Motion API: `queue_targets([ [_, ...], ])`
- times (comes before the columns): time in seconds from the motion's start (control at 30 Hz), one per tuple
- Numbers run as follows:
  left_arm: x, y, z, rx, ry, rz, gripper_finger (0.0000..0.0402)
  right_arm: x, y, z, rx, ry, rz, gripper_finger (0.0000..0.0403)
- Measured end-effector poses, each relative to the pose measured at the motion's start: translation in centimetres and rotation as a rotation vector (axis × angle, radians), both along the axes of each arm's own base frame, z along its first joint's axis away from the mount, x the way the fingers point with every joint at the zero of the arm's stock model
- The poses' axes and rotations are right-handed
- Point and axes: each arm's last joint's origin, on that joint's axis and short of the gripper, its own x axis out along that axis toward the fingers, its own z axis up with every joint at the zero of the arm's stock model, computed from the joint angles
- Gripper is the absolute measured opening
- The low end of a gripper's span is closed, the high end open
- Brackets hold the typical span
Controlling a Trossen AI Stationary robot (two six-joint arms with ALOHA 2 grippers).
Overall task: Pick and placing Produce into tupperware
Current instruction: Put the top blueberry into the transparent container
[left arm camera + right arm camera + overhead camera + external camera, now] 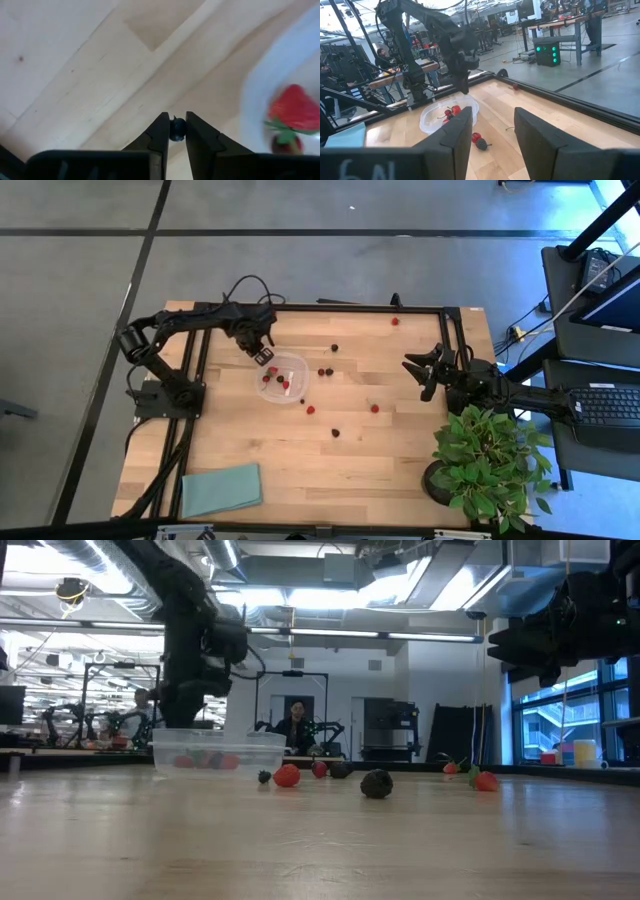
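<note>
The clear tupperware sits left of the table's middle with a few red berries inside; it also shows in the low view and the right wrist view. Red and dark berries lie scattered on the wood to its right. My left gripper hangs just off the tupperware's far-left rim, shut on a small dark berry. My right gripper waits open near the table's right side, above the wood. My left gripper pinches the small dark berry between its two fingertips, one on each side of it. The fingers point down from above. The berry is lifted clear of the table, beside the tupperware's rim.
A potted leafy plant stands at the near right corner and a teal cloth lies at the near left. A black frame borders the table's far edge. A single red berry lies near the far edge. People stand in the room behind.
</note>
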Motion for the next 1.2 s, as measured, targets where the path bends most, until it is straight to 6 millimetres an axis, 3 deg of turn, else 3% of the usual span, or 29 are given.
queue_targets([
  [0.27, 3.1, -1.2, 3.3, 0.059, -0.072, -0.131, 0.004, 0.0, 0.0, 0.0, 0.0, 0.0, 0.0, 0.0149],
  [0.47, 5.4, -3.9, 3.8, 0.09, -0.132, -0.251, 0.0044, 0.0, 0.0, 0.0, 0.001, 0.0, 0.0, 0.0149],
  [0.73, 7.6, -6.8, 3.4, 0.123, -0.185, -0.39, 0.0044, 0.0, 0.0, 0.0, 0.002, -0.001, 0.0, 0.0149],
  [1.03, 9.1, -6.6, 0.0, 0.08, -0.101, -0.401, 0.0046, 0.0, 0.0, 0.0, 0.009, 0.003, 0.0, 0.0149],
  [1.2, 9.4, -6.4, -0.4, 0.093, -0.103, -0.398, 0.0066, 0.1, 0.0, -0.1, 0.009, 0.006, 0.0, 0.0149],
])
